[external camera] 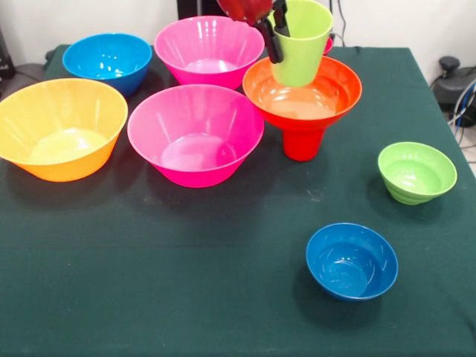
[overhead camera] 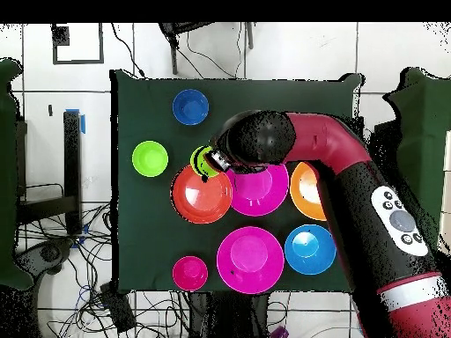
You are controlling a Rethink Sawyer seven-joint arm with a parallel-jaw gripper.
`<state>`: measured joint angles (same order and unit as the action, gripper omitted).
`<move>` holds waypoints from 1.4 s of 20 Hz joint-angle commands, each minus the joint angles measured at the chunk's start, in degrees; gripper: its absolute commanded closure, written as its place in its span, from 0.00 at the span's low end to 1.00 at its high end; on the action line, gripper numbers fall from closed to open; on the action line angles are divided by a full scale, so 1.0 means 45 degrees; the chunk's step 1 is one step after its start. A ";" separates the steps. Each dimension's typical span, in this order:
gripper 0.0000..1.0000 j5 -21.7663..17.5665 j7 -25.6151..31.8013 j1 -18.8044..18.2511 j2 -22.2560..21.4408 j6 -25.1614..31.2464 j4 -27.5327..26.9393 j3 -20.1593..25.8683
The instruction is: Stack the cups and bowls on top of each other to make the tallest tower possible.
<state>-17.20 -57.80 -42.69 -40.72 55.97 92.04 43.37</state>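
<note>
While you look across the dark green worktop (external camera: 149, 297), the nearest piece is the small blue bowl (external camera: 351, 260), standing alone at the near right. Beyond it and further right sits the small green bowl (external camera: 416, 172), upright and well apart from everything else.

Further back, in the middle of the cloth, you have the nearer big pink bowl (external camera: 195, 134), with the big yellow-orange bowl (external camera: 61, 128) just to its left, their rims close together. To the right of that pink bowl stands the tower (external camera: 303, 111): the red cup (external camera: 303, 143) rests on the worktop as the base, and the wide red-orange bowl (external camera: 302, 94) sits on top of it, its rim close to the pink bowl's rim.

Above the red-orange bowl you see the lime-green cup (external camera: 301, 41), upright, its bottom held in the air over the bowl's near rim. The gripper (external camera: 276, 31) is clamped on the cup's left rim, one black finger inside the wall and one outside.

At the far side sit the second big pink bowl (external camera: 209, 50) and, to its left, the mid-sized blue bowl (external camera: 108, 61). A sliver of something pink-red (external camera: 328, 44) peeks out behind the green cup; the overhead view shows a small round piece (overhead camera: 190, 273) there.
</note>
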 commanded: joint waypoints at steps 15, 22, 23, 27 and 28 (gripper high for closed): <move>1.00 -0.1419 0.2107 -0.0042 0.0859 0.0511 0.0313 0.0449; 1.00 -0.1584 0.1877 0.0104 0.0768 0.0422 0.0364 0.0351; 1.00 -0.1617 0.1764 0.0189 0.0757 0.0432 0.0323 0.0289; 1.00 -0.1520 0.1618 0.0230 0.0623 0.0410 0.0429 0.0364; 1.00 -0.1513 0.1471 0.0340 0.0596 0.0454 0.0371 0.0317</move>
<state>-20.03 -57.80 -42.81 -40.58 55.98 92.04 44.16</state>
